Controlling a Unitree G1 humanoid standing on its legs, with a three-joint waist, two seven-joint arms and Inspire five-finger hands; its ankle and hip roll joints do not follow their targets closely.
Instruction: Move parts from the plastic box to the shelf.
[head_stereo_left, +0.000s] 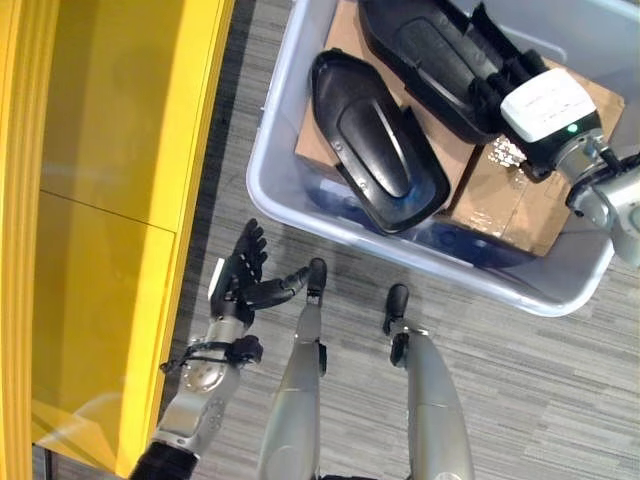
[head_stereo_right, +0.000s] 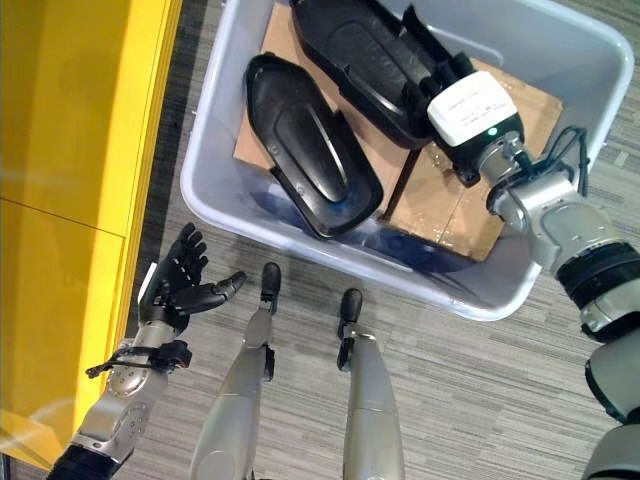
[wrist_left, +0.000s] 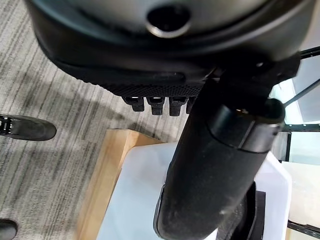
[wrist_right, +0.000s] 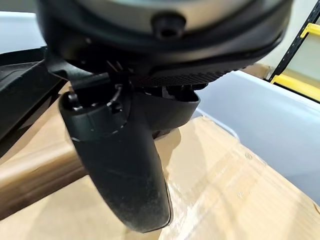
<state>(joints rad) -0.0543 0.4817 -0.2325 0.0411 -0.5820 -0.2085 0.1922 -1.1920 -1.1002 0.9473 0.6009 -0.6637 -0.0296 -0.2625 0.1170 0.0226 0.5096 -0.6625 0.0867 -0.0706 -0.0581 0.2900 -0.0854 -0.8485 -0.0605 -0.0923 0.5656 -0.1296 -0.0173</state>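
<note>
At the far left stands the yellow shelf (head_stereo_left: 110, 200), its flat surfaces bare and ready to receive what comes out of the box. Just beside its edge, low over the grey striped carpet (head_stereo_left: 560, 390), the left hand (head_stereo_left: 243, 278) hangs with its palm sideways and its fingers spread and relaxed, holding nothing; it is probably parked there out of the way, free to help carry a part across. To the right of it sits the pale plastic box (head_stereo_left: 270, 190), placed on the floor near the shelf so that the carry between them is short. Inside, two black moulded plastic parts rest on brown cardboard (head_stereo_left: 510, 200) that lines the bottom: the nearer part (head_stereo_left: 375, 140) lies tilted toward the box's near wall with its hollow side up, and the farther part (head_stereo_left: 430, 55) lies behind it, running toward the far wall. The right hand (head_stereo_right: 440, 75) reaches down into the box at the farther part's end, its white-backed body over the cardboard; its fingers look extended toward the part's edge, but they have not closed on it. Both parts remain in the box, so the transfer is at the pick-up stage, I judge.
</note>
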